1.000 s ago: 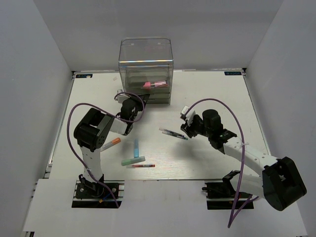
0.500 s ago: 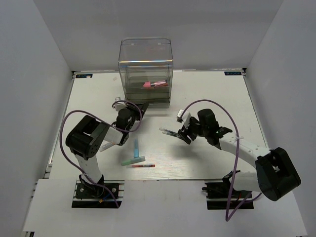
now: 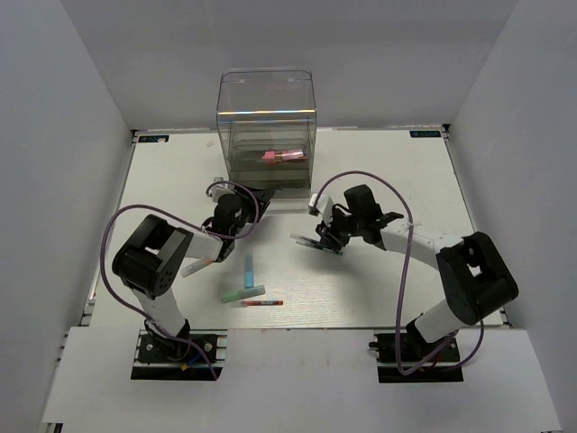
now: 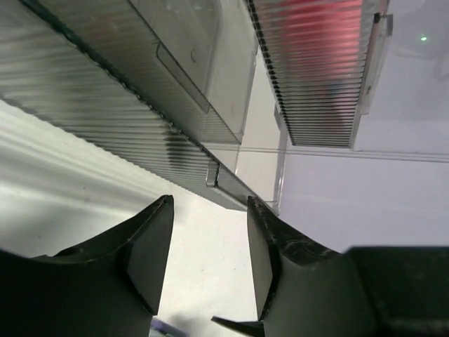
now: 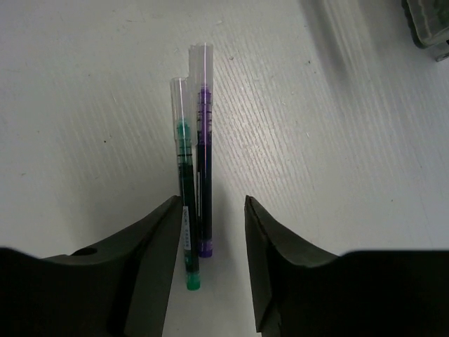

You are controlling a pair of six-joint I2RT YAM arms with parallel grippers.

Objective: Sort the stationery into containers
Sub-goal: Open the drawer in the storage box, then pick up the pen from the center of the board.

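The containers are a tall clear box (image 3: pixel 266 113) over shallow see-through drawers (image 3: pixel 270 178); a pink marker (image 3: pixel 281 155) shows inside. My left gripper (image 3: pixel 245 200) sits just before the drawers' left front, open and empty (image 4: pixel 209 203), facing a ribbed drawer front (image 4: pixel 133 98). My right gripper (image 3: pixel 326 234) is open and low over two thin pens (image 3: pixel 314 243). Close up, the green pen (image 5: pixel 185 210) and the purple pen (image 5: pixel 203 154) lie between its fingers (image 5: pixel 210 210), nearer the left one. A light blue marker (image 3: pixel 249 267), a teal-green one (image 3: pixel 243 293) and a thin red pen (image 3: pixel 261 303) lie mid-table.
A white marker with an orange tip (image 3: pixel 200 265) lies beside the left arm, partly hidden by it. White walls close the table on three sides. A drawer corner (image 5: pixel 429 24) shows in the right wrist view, at the top right.
My left gripper has opened in front of the drawers. My right gripper slid left over the two thin pens, its jaws widening and then narrowing around them.
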